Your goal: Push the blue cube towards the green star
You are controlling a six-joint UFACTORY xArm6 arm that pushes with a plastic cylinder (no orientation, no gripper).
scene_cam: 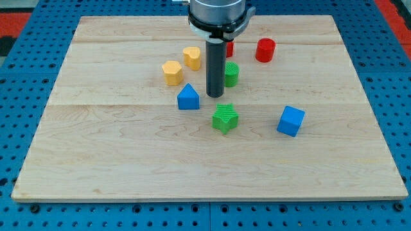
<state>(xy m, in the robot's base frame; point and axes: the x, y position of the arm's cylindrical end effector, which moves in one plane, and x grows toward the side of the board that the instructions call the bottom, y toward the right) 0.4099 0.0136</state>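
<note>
Left to right on the pale wooden board (115, 160): two yellow plastic blocks, rounded, one (171, 72) lower-left, one (191, 58) upper-right of it. Blue wedge-like block (188, 97) just below them. The dark rod comes straight down mid-board, its tip (214, 96) just right of that blue block, just above the green plastic star (225, 118). No jaws here, only a rod, nothing held. Green rounded block (231, 74) touches or sits behind the rod's right side; a red block (229, 49) mostly hidden behind it. Red cylinder (264, 49) further right. Blue plastic cube (291, 120), well right of the star, same row.

To do it well: probably bring the tip round to the cube's right face, skirting the star, then push straight leftward, centred to avoid spin.

Board lies on a blue perforated table (398, 96).
</note>
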